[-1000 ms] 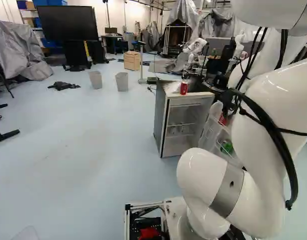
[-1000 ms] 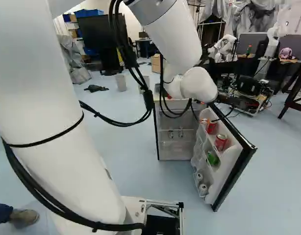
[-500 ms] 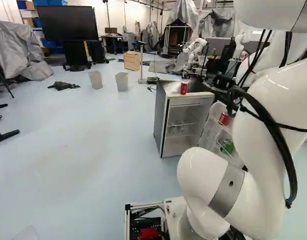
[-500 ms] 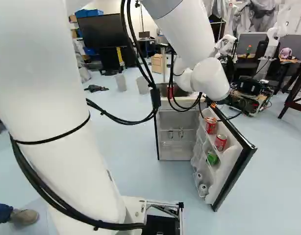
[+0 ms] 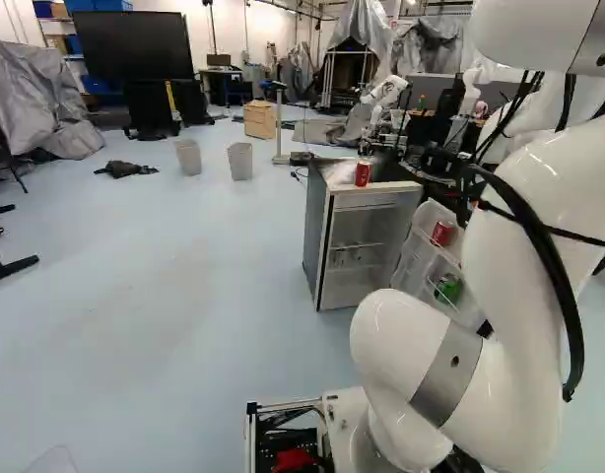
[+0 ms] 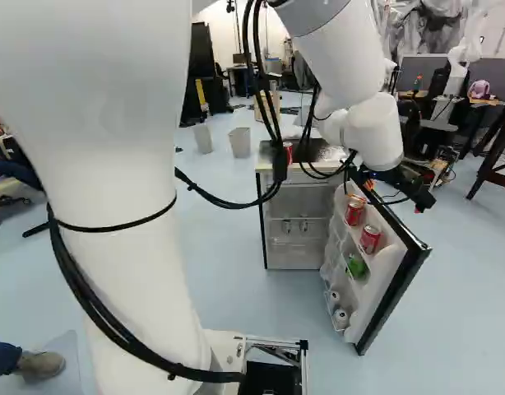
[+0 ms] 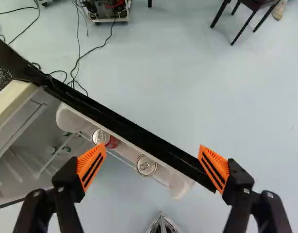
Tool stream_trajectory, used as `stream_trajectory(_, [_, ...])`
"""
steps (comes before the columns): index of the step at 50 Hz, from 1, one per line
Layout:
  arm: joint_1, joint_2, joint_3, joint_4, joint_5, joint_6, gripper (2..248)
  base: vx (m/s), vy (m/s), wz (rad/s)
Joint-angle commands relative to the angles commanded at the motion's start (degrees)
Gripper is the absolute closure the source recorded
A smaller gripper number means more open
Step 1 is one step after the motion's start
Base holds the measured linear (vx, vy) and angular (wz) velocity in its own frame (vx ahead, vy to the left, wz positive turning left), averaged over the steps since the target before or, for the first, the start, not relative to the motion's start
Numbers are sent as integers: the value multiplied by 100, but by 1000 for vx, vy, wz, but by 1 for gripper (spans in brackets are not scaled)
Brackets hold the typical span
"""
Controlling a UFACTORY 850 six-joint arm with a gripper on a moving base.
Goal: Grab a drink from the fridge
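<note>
over fridge door (image 6: 394, 300), spread gripper (image 6: 393, 197)

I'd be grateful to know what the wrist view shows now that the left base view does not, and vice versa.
Only the wrist view: the open pincer, and a second can farther out on the door. Only the left base view: the can on top of the fridge, the green item in the door, two bins. Both: the fridge, its open door and one red can there.
</note>
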Motion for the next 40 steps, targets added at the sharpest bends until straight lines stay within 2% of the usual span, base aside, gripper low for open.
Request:
stream_trajectory(30, [-130, -823, -1003, 1017, -926, 0, 3, 0, 0, 0])
stream_trajectory(40, [-169, -1086, -1342, 1213, -1190, 0, 3, 0, 0, 0])
